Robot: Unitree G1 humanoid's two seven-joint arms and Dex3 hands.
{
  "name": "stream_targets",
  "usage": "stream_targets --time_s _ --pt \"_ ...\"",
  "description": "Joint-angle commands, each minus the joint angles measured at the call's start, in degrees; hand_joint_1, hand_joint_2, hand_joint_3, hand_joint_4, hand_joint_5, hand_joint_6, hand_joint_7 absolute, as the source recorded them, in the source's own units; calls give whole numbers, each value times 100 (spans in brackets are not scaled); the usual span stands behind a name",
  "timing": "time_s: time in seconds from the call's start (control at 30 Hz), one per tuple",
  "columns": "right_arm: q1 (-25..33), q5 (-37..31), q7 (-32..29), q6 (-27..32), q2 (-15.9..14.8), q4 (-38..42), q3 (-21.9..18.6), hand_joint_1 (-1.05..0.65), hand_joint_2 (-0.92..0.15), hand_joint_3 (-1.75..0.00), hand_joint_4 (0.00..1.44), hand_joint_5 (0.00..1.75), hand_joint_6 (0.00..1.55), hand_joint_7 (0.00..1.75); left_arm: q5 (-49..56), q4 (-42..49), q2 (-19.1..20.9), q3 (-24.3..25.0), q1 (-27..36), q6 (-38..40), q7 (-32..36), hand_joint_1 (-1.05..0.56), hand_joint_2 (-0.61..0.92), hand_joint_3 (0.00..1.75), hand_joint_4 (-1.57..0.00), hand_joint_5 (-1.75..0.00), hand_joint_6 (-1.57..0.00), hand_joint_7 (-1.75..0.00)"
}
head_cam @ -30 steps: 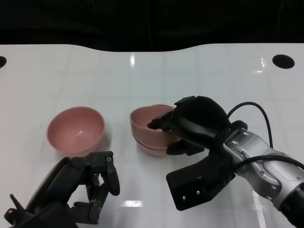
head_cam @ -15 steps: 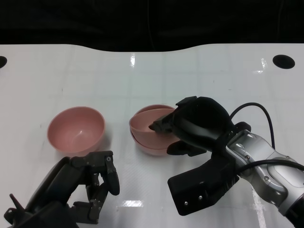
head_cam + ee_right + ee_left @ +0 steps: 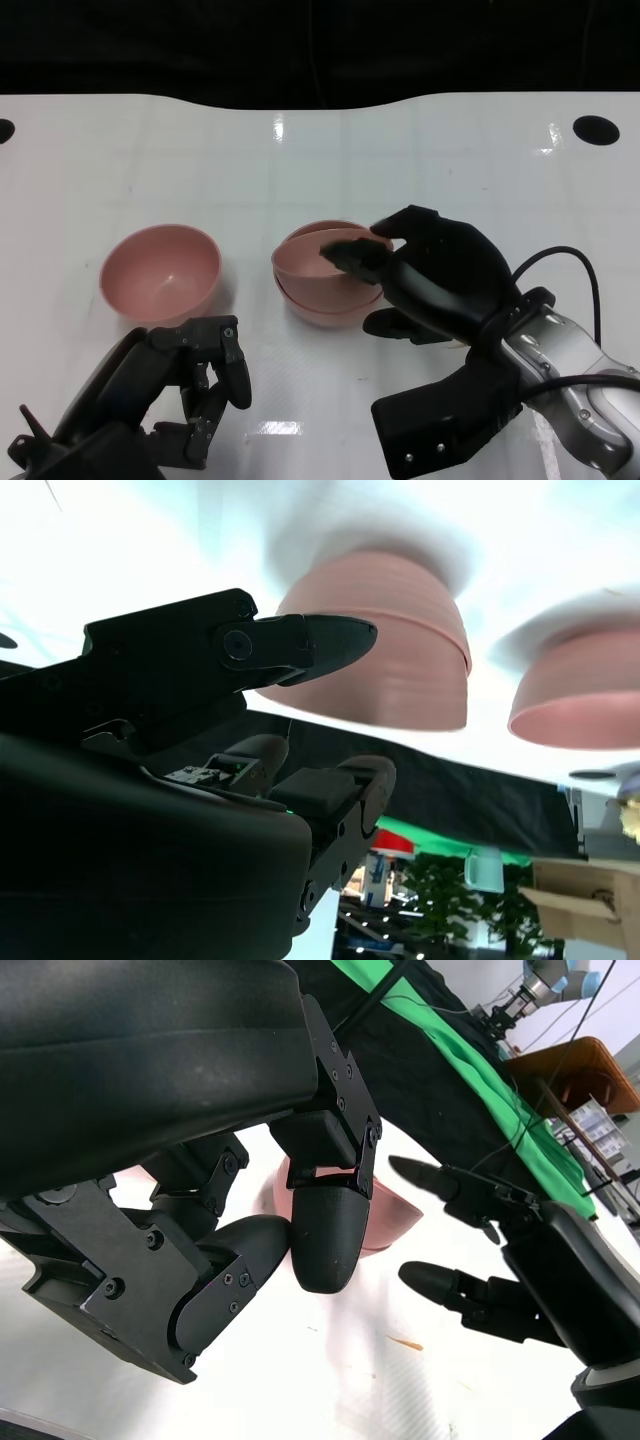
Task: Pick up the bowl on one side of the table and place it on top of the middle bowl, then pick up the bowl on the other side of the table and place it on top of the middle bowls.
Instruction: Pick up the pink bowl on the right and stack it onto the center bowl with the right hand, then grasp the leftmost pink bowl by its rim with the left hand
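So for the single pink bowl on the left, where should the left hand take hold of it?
Probably at the rim nearest the robot. The single pink bowl sits upright and open-mouthed, apart from the stacked bowls, with the left hand just in front of it. Coming from the robot's side, one finger could go inside the wall and the others outside. The rounded wall gives little to hold lower down.

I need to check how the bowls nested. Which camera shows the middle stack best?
The head view: it looks down into the middle stack, showing both rims nested. The right wrist view shows only its outside wall; the left wrist view catches a sliver behind fingers.
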Motion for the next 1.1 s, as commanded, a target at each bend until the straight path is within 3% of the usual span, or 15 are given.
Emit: stream_targets --time_s 0.03,0.2,0.43,0.77,0.87,0.97,1.0,1.1 --pt "129 138 14 47 1 -145 -124 -68 -92 -34 9 24 20 0 -54 79 76 35 -34 -94 -33 -14 36 147 -90 -175 -79 -156" --pt "216 316 23 26 3 -230 -210 -69 -92 -32 1 31 16 0 -11 29 62 28 -15 -34 -12 -14 36 147 -90 -175 -79 -156" --pt "828 886 476 56 -203 -1139 -736 -68 -92 -27 0 26 10 0 -38 103 55 32 -63 -77 -15 -14 36 148 -91 -175 -79 -157" --pt "1152 1243 669 -56 -254 -1454 -1006 -65 -92 -25 0 32 11 1 -39 91 66 47 -51 -43 -17 -14 35 148 -91 -175 -79 -157" --pt "1409 1316 397 -333 -364 -1592 -1172 -59 -92 -15 4 56 21 6 -36 124 69 66 -45 -134 11 -14 35 148 -91 -175 -79 -157" --pt "1604 1401 172 -641 -390 -1587 -1321 -57 -92 -13 3 64 24 8 -27 93 78 81 -37 -128 6 -14 36 147 -90 -175 -79 -157" --pt "1737 1498 -24 -872 -411 -1550 -1412 -48 -90 -9 19 74 40 15 -15 55 91 91 -27 -104 2 -15 36 147 -91 -175 -79 -156" --pt "2011 1730 -307 -1288 -425 -1468 -1602 -38 -91 -5 34 84 56 22 18 -21 109 118 1 -34 7 -15 37 145 -90 -175 -78 -156"
